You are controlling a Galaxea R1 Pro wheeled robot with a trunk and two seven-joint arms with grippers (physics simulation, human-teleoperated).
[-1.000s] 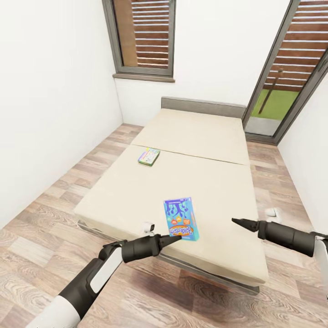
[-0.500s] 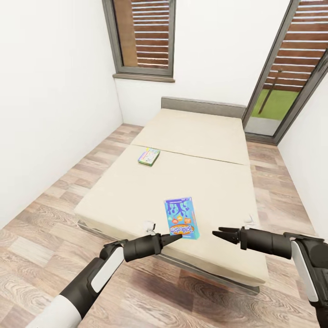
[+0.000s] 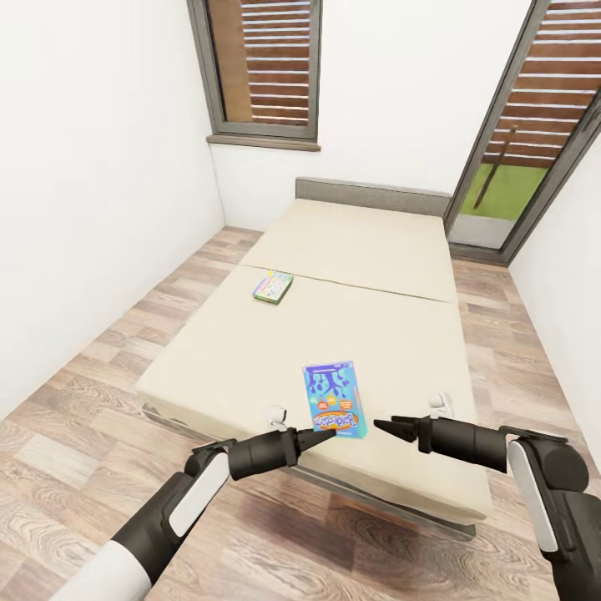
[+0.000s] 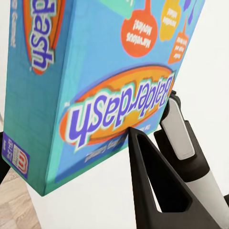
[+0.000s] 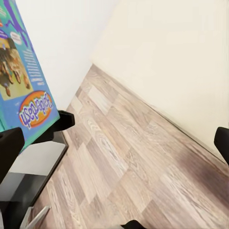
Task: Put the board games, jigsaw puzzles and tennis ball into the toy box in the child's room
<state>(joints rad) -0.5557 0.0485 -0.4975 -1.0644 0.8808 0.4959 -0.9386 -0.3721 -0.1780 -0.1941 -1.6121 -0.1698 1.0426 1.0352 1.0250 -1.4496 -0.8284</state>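
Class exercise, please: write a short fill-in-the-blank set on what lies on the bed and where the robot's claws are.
1. The blue game box lies near the bed's ____ edge.
2. The word printed on it is ____.
3. The left claw points at the box's ____ end.
4. ____ game boxes lie on the bed, counting the small one.

Missing words: front; Balderdash; near; Two

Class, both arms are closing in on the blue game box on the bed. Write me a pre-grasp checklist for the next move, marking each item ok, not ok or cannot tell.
1. Blue game box lies flat near the bed's front edge, unobstructed: ok.
2. Left hand has its tip at the box's near edge: ok.
3. Left hand actually grips the box: cannot tell.
4. Right hand open, ready to close: ok.
5. Right hand in contact with the box: not ok, a gap remains beside it.
6. Second game box, farther up the bed, away from both arms: ok.
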